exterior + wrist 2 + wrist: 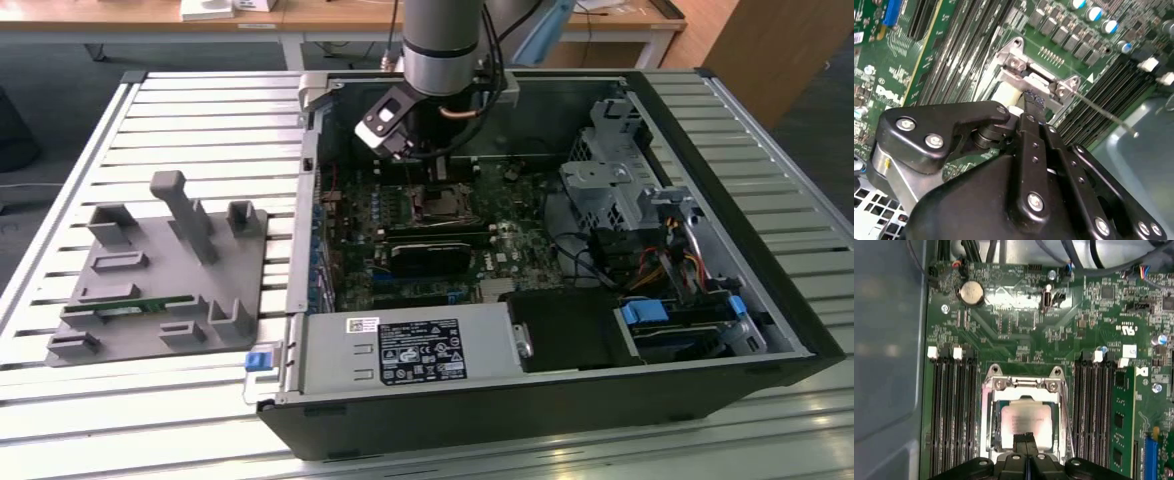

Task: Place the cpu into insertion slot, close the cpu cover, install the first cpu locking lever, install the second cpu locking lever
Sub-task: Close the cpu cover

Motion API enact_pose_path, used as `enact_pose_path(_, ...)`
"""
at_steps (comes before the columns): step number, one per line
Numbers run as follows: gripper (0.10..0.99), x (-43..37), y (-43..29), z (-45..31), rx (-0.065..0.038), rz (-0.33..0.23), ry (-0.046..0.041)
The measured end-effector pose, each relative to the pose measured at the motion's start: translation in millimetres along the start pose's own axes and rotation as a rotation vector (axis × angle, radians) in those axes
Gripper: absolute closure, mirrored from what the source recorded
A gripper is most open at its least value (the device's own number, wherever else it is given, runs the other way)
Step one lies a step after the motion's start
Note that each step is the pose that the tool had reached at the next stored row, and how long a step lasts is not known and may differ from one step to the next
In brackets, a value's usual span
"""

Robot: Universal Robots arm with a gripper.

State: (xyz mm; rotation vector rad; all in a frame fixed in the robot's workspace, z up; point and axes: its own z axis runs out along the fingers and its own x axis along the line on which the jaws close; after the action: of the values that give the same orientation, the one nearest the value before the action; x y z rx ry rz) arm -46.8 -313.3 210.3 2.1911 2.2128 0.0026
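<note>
The cpu [1026, 421] lies flat in the socket on the green motherboard [1019, 325], silvery top up. The cpu cover [988, 415], a silvery frame, lies down around it, hinged at the two-screw edge [1026, 384]. My gripper [1026, 439] is shut with nothing between its fingers, and its tips hover over the cpu's near edge. In the second wrist view the gripper [1034, 100] stands just over the socket bracket [1014, 62]. A thin wire locking lever [1104, 115] sticks out from the socket, unlatched. In the exterior view the gripper [430, 172] hangs above the socket [438, 205].
Memory slots [951, 405] flank the socket on both sides, and a coin battery [970, 292] lies beyond. Inside the open case [747, 230] are a black card [427, 255], a drive cage [607, 190] and the power supply [400, 350]. A grey fixture [160, 270] stands outside on the slatted table.
</note>
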Motion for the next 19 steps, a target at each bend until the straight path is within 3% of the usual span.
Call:
enact_pose_path(6, 0.98, 0.1, -6.2, 2.9, 0.0, 0.0, -0.0001)
enact_pose_path(19, 0.98, 0.7, -5.7, 12.9, 0.001, -0.001, -0.0008)
